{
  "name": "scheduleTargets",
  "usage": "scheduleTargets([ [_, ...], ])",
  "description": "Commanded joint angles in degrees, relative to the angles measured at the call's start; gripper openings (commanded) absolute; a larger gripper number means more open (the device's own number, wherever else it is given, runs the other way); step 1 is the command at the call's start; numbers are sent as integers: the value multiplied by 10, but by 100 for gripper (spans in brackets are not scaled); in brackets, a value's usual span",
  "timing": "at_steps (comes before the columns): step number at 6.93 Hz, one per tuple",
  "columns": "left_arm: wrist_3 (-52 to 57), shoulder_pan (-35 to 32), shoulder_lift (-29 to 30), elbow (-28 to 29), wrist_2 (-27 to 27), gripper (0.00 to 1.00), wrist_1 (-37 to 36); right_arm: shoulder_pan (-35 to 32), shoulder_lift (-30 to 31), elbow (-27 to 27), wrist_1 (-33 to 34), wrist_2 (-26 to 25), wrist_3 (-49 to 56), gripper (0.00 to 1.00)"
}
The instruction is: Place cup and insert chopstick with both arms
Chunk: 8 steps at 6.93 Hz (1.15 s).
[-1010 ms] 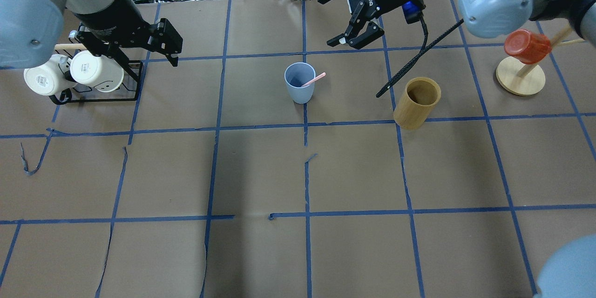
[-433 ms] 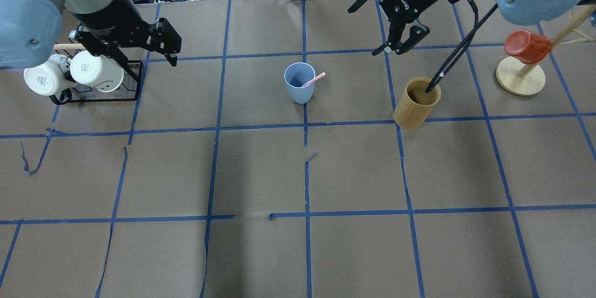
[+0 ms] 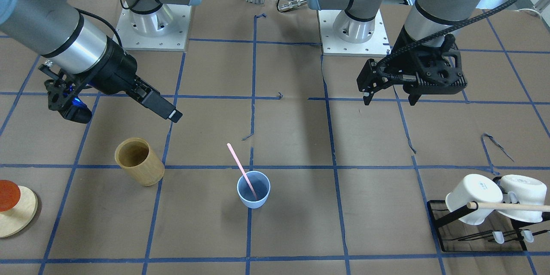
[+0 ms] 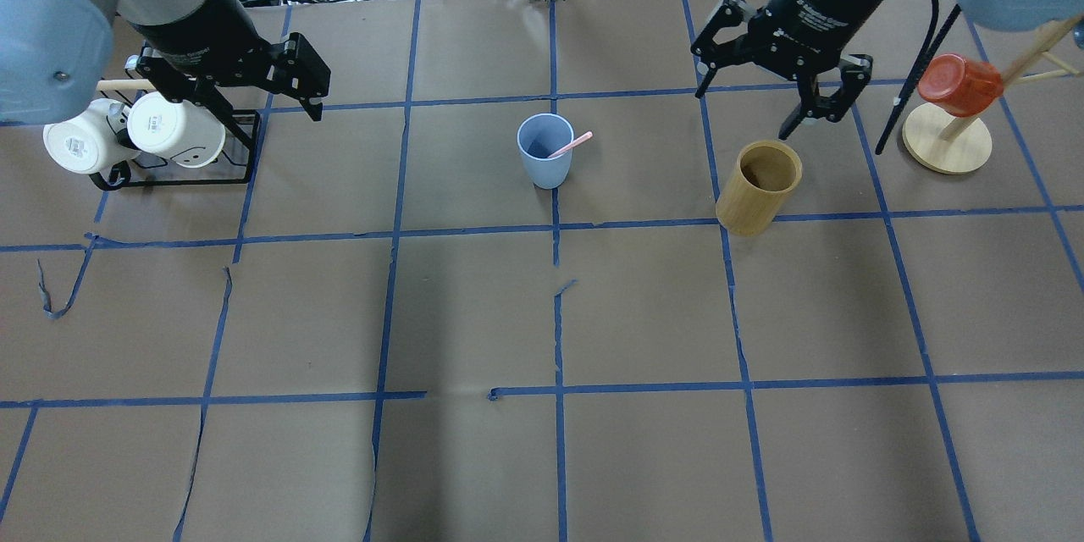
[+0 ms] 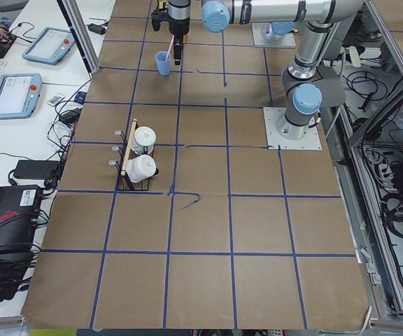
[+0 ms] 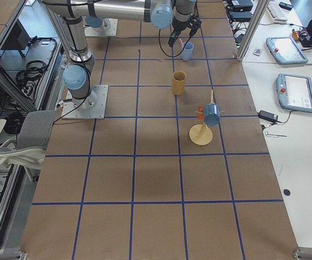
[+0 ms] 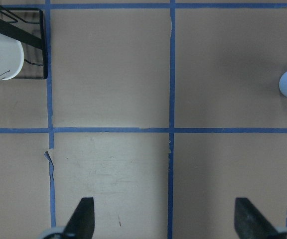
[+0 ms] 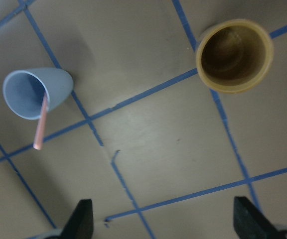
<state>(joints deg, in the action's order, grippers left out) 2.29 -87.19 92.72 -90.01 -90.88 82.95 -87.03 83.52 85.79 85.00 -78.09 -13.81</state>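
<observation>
The light-blue cup (image 4: 544, 150) stands upright near the table's middle, also in the front view (image 3: 253, 189) and the right wrist view (image 8: 36, 92). The pale-pink chopstick (image 4: 570, 145) leans inside it, its top past the rim (image 3: 240, 165) (image 8: 40, 124). My right gripper (image 4: 754, 102) is open and empty, in the air just behind the bamboo cylinder, well right of the cup; its fingertips frame bare table (image 8: 166, 224). My left gripper (image 4: 262, 97) (image 7: 166, 219) is open and empty beside the mug rack, far left of the cup (image 3: 389, 99).
A tan bamboo cylinder (image 4: 758, 186) stands right of the cup. A black rack with two white mugs (image 4: 135, 135) sits at the far left. A wooden stand (image 4: 947, 140) with a red cup (image 4: 957, 85) is at the far right. Cables lie past the far edge.
My right gripper has swung right, from behind the cup to behind the bamboo cylinder, and turned at the wrist. The left arm, cup and chopstick have not moved.
</observation>
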Motion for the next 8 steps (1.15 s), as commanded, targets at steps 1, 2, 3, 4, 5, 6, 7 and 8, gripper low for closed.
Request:
scheduleTargets([
  [1,0,0,0,-1,0,100,0,0,21,-4,-48,-123,171,100],
  [2,0,0,0,-1,0,100,0,-2,27,-4,-72,-140,175,100],
  [3,0,0,0,0,0,100,-1,-2,45,3,-74,-103,179,100],
  [4,0,0,0,1,0,100,-1,-2,49,3,-75,-102,174,100],
  [5,-3,-3,0,1,1,100,-1,-2,52,1,-75,-102,172,100],
  [6,0,0,1,4,1,100,-1,-2,55,2,-75,-104,172,100],
  [7,-1,-1,1,2,1,100,-1,-2,55,4,-75,-104,172,100],
  [8,-1,-1,1,1,1,100,-1,-2,55,4,-74,-104,172,100],
])
